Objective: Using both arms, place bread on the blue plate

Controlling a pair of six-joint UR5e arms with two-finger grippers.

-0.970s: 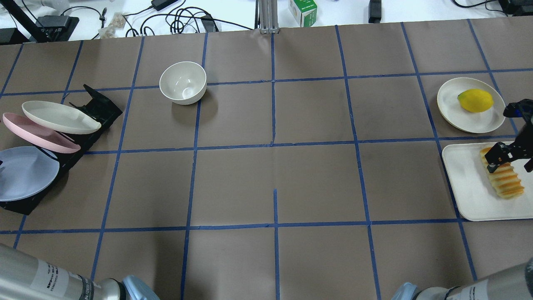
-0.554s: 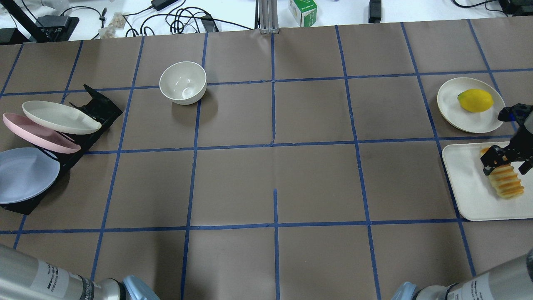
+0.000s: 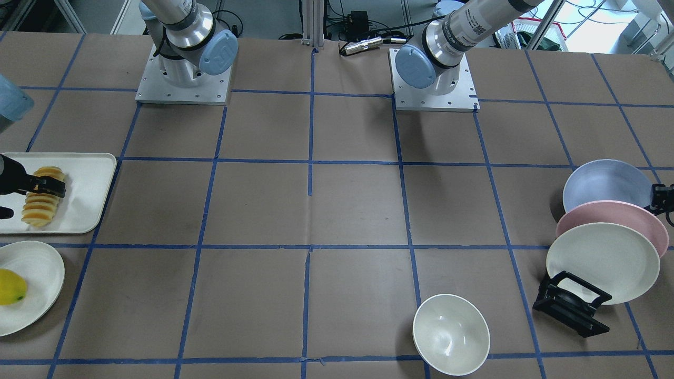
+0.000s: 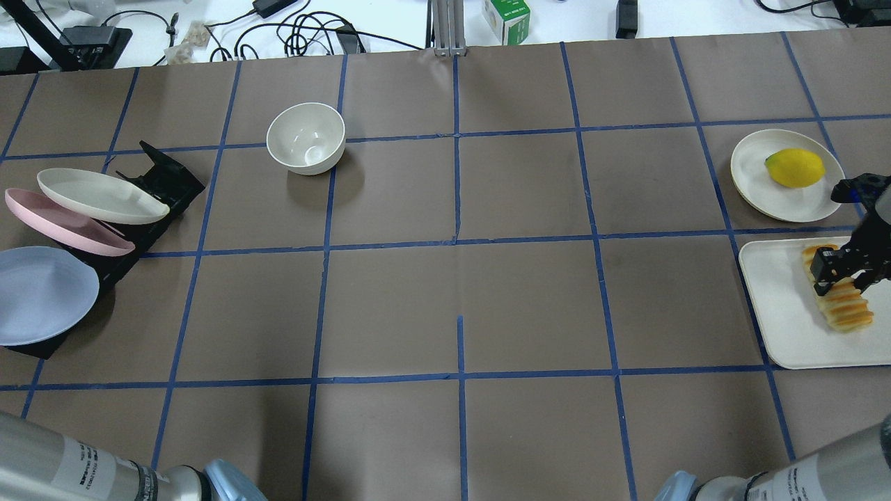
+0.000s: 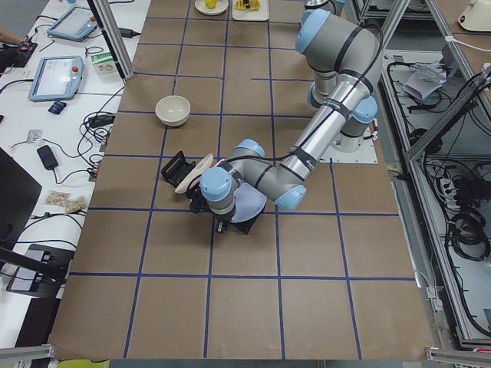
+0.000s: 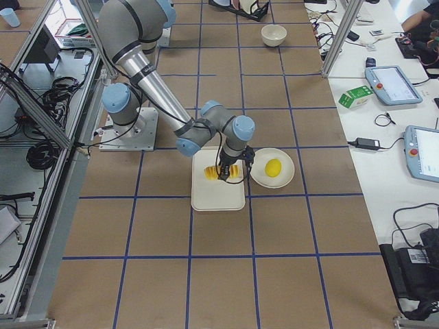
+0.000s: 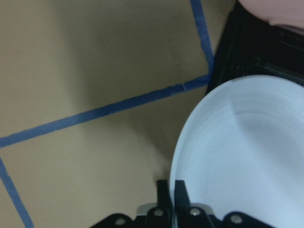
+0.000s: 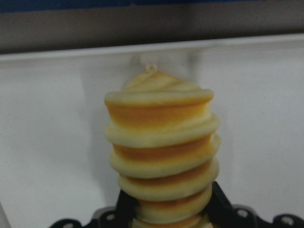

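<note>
Clamped off-centre by the right fingers [image 8: 126,207], the bread [image 8: 161,142] could sag and be dropped. The blue plate [image 7: 247,156], pinched at its rim by the left fingers [image 7: 163,192], could slip.

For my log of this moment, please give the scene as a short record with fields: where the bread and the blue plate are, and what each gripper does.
bread: lies on the white tray, at the robot's right end of the table
blue plate: at the end of the black rack, next to the pink plate
right gripper: jaws shut on the bread
left gripper: jaws shut on the blue plate's rim
others: white bowl; yellow fruit on a round cream plate
task state: bread not yet on the blue plate
</note>
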